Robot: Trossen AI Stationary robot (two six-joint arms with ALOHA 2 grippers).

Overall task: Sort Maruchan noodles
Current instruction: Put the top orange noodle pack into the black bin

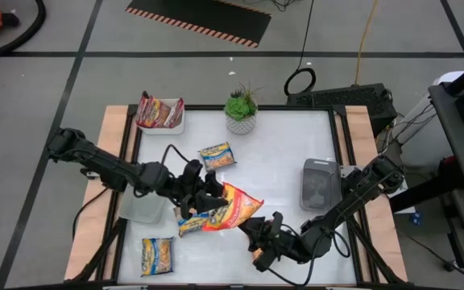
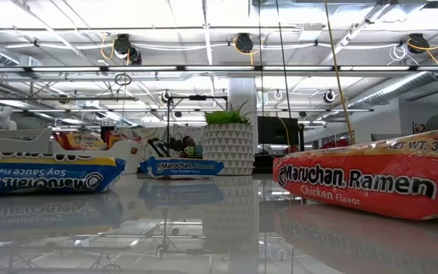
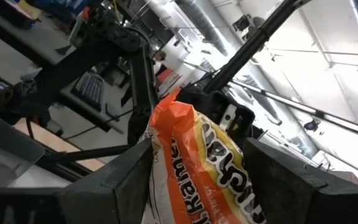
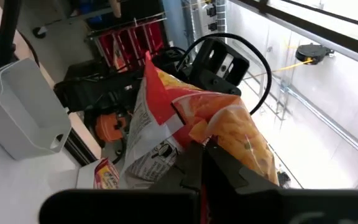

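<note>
An orange-red Maruchan packet (image 1: 236,205) sits tilted near the table's middle, between both grippers; another shows in the low view (image 2: 356,179). My left gripper (image 1: 213,197) is closing on its left end. My right gripper (image 1: 256,235) is shut on its near end. Three blue-and-yellow packets lie flat on the table: one toward the far side (image 1: 216,155), one under the left gripper (image 1: 190,225), one at the near left (image 1: 158,256). Dark red packets stand in a white tray (image 1: 161,114). My left gripper has the orange-red packet (image 3: 191,162) between its two fingers, coming from the table's left and slanting upward. The packet's side edge (image 3: 154,155) lies against one finger (image 3: 123,180) and the packet bows across the gap. My right gripper pinches the orange-red packet's near end (image 4: 197,134) between its fingers, coming from the near right and slanting upward. The packet rises beyond the fingers (image 4: 229,174). Whether its lower edge (image 2: 341,205) touches the table, I cannot tell.
A white tray (image 1: 142,208) sits under the left arm. A grey tray (image 1: 321,181) stands at the right side. A potted plant (image 1: 242,111) stands at the far edge. Wooden rails border the table's left and right sides.
</note>
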